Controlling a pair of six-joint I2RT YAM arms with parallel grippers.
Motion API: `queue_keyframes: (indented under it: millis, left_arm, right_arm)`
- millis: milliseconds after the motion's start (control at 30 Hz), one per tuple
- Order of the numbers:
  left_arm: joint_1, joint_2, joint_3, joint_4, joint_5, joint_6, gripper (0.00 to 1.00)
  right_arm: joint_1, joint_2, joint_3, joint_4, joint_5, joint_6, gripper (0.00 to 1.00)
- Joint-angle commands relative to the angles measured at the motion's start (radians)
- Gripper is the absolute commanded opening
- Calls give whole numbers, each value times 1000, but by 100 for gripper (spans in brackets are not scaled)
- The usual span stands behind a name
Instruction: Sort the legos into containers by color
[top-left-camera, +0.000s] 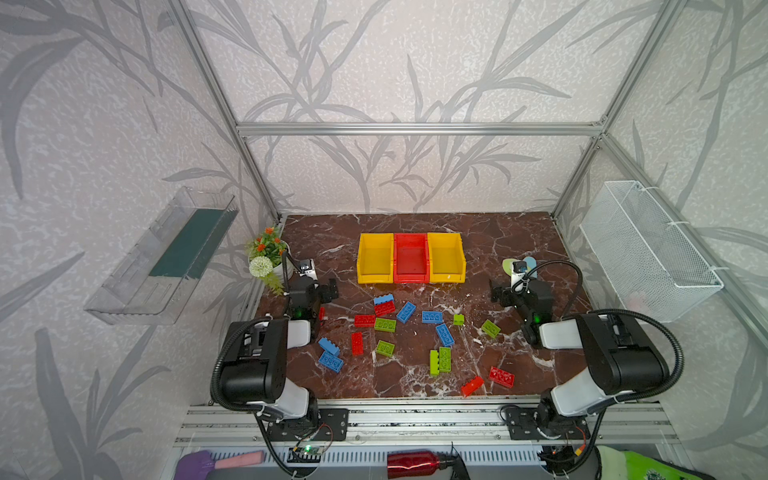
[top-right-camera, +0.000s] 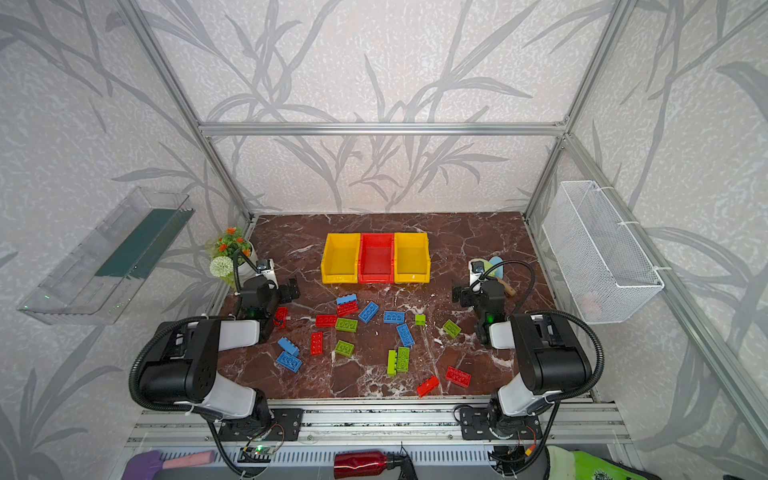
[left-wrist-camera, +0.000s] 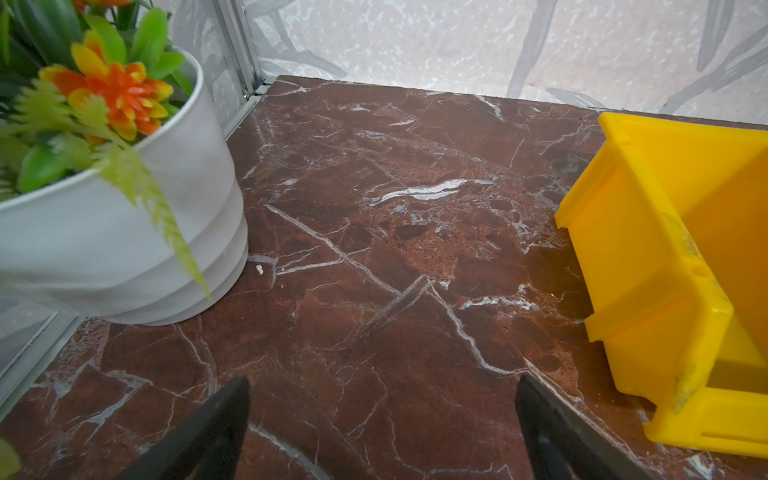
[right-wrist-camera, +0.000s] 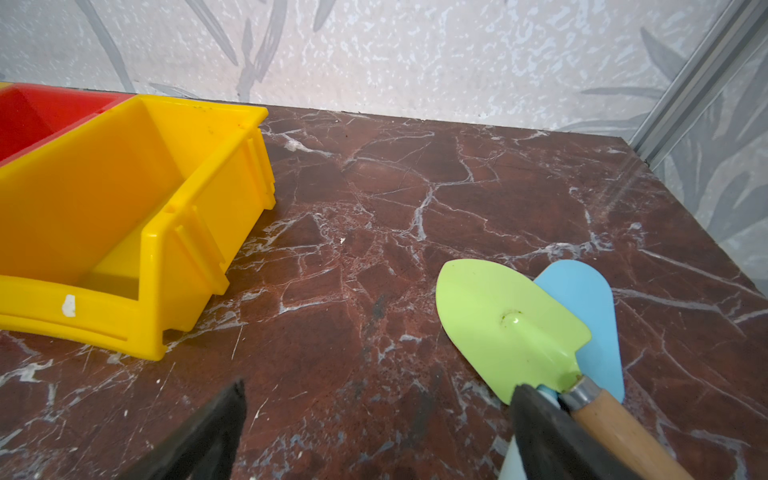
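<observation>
- The left pincer (left-wrist-camera: 382, 386) hangs with its jaws wide apart and nothing between them over bare counter (left-wrist-camera: 374, 232), near a white flower pot (left-wrist-camera: 124, 232). Its wrist view shows no brick, and the frame edge cuts off the left yellow bin (left-wrist-camera: 648, 257).
- One red brick (top-right-camera: 281, 317) is partly hidden behind the left arm, just beside and nearer the base than that pincer.
- The legos (top-left-camera: 432, 317) number eighteen in both top views: six red, six blue, six lime green. All lie loose on the counter; one blue brick (top-left-camera: 383, 298) rests on a red one.
- Three bins stand in a touching row beyond the scatter: yellow, the red bin (top-left-camera: 410, 257), then the right yellow bin (top-left-camera: 446, 257).
- The scatter lies between the two pincers and nearer the arm bases, touching neither.
- The right pincer (right-wrist-camera: 378, 390) is likewise spread and empty; a green brick (top-left-camera: 491, 328) lies nearest it, apart.
- One finger hides part of the green trowel (right-wrist-camera: 511, 320), which half covers a blue trowel (right-wrist-camera: 590, 299).
</observation>
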Motion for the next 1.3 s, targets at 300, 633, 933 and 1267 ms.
queue_keyframes:
  millis: [300,633,933,1267]
  left_arm:
    - [-3,-4,1,20,6,16,99]
    - [-2,-4,1,21,8,17,99]
    - [-1,-3,2,17,9,16,99]
    - [-3,-40,35,-49,-10,13,97]
  right_arm:
    - [0,1,12,16,-4,-6,99]
    - [0,3,12,14,-3,-6,99]
    - [-1,2,13,13,-3,-7,99]
    - [4,-74,29,-83,48,3,99]
